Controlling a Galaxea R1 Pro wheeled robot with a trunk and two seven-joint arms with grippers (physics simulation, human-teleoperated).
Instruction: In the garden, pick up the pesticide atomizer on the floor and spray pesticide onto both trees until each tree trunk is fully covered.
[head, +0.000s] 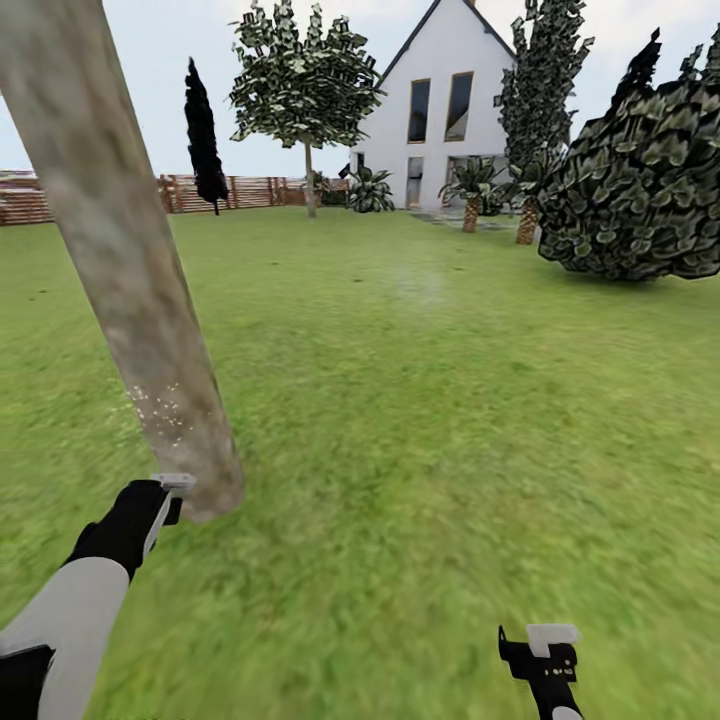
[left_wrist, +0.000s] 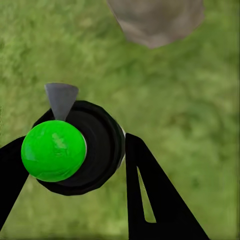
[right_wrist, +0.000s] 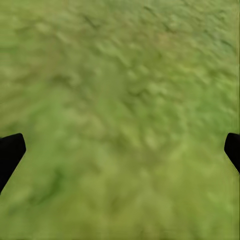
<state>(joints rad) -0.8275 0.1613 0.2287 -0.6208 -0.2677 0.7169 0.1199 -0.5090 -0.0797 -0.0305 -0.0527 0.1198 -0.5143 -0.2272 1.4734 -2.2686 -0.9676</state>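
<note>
Left claw (left_wrist: 75, 175) shut around the pesticide atomizer (left_wrist: 80, 150), black fingers (left_wrist: 150, 200) pressed on both sides of its round black body. Bright green ball on top of the atomizer, grey nozzle (left_wrist: 61, 99) poking out toward the tree trunk (left_wrist: 155, 20). In the head view, left claw (head: 165, 500) held low, just beside the foot of the thick grey-tan tree trunk (head: 130, 270). Small pale specks dotted on the bark low down (head: 160, 410), right above the claw. Trunk leaning up and out past the top of the picture.

Right claw (head: 545, 650) low at the near right, well apart from the trunk. In the right wrist view, right claw (right_wrist: 120, 150) wide open, black fingertips (right_wrist: 10, 150) far apart at the two edges, nothing held, just grass between them.

Blurry green floor (head: 420, 420) all around. Second tree (head: 305, 90) far off across the lawn, thin pale trunk and dark leafy top. Narrow near-black conifer (head: 203, 135) beside it. Brown slat fence (head: 230, 190) behind. White house (head: 440, 110) with dark windows at the back. Short palms (head: 470, 190) near the house. Big dark leafy bush (head: 640, 190) at the right.
</note>
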